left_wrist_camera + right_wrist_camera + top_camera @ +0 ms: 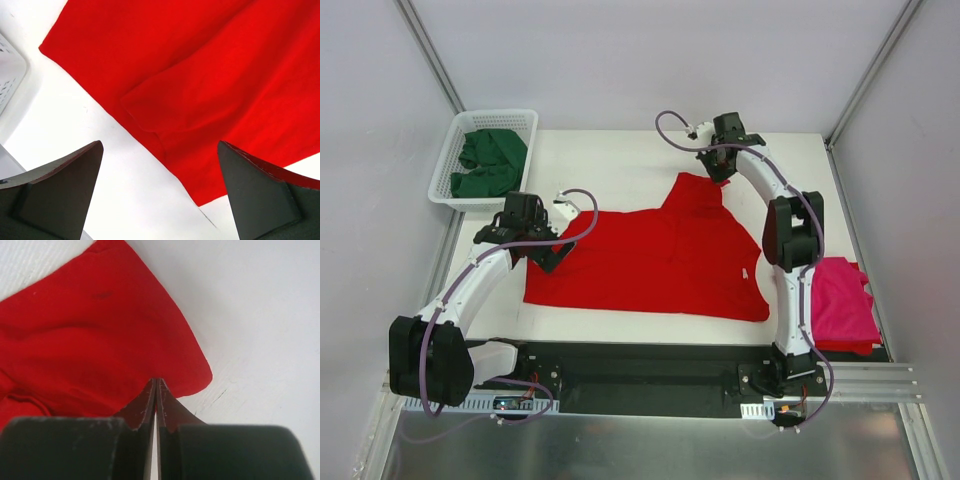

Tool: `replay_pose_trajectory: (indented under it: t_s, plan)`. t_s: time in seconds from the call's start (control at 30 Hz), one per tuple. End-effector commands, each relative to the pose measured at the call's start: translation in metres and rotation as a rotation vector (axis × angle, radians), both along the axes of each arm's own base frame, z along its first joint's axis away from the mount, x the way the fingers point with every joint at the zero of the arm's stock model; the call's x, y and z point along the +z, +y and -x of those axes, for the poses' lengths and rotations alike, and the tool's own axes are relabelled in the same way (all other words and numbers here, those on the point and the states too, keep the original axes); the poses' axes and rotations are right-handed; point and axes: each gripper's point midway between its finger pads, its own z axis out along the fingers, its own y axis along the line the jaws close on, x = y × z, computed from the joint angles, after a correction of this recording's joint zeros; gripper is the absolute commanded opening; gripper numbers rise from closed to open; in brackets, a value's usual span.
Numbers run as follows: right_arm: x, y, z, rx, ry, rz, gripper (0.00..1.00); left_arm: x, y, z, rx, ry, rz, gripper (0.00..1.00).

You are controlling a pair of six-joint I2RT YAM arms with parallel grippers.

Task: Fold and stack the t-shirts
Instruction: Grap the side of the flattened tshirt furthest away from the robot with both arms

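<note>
Over the white bench [610, 165], seen from above, the red t-shirt [650, 265] lies spread flat for folding, with the green t-shirts [490, 160] in the basket [495, 118] and the pink t-shirt [840, 300] folded beside my right arm. At my left wrist, the left claw [160, 145] hangs released, spread wide above the red cloth's left edge, seemingly ready to take it. At my right wrist, the right claw [157, 382] is clenched on a far corner, apparently to carry it over.

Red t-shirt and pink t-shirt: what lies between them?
The right arm stands between the red t-shirt and the pink t-shirt, above bare table; the top external view shows it.
</note>
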Motion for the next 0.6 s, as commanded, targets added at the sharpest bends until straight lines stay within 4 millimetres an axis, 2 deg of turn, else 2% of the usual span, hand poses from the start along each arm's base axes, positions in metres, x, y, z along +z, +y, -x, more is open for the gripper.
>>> replay_pose_trajectory:
  t_s: [0.0, 0.17, 0.27, 0.57]
  plan:
    - [0.068, 0.013, 0.005, 0.035, -0.104, -0.095, 0.02, 0.001, -0.003, 0.002, -0.021, -0.001, 0.019, 0.99]
    - [0.097, 0.021, 0.01, 0.063, -0.154, -0.11, 0.02, 0.002, -0.004, 0.003, -0.024, -0.005, 0.023, 0.99]
    - [0.107, 0.027, 0.019, 0.087, -0.154, -0.127, 0.02, 0.002, -0.004, 0.004, -0.027, -0.008, 0.023, 0.99]
    - [0.106, 0.041, 0.063, 0.191, -0.078, -0.139, 0.02, 0.005, -0.003, 0.005, -0.03, -0.018, 0.022, 0.99]
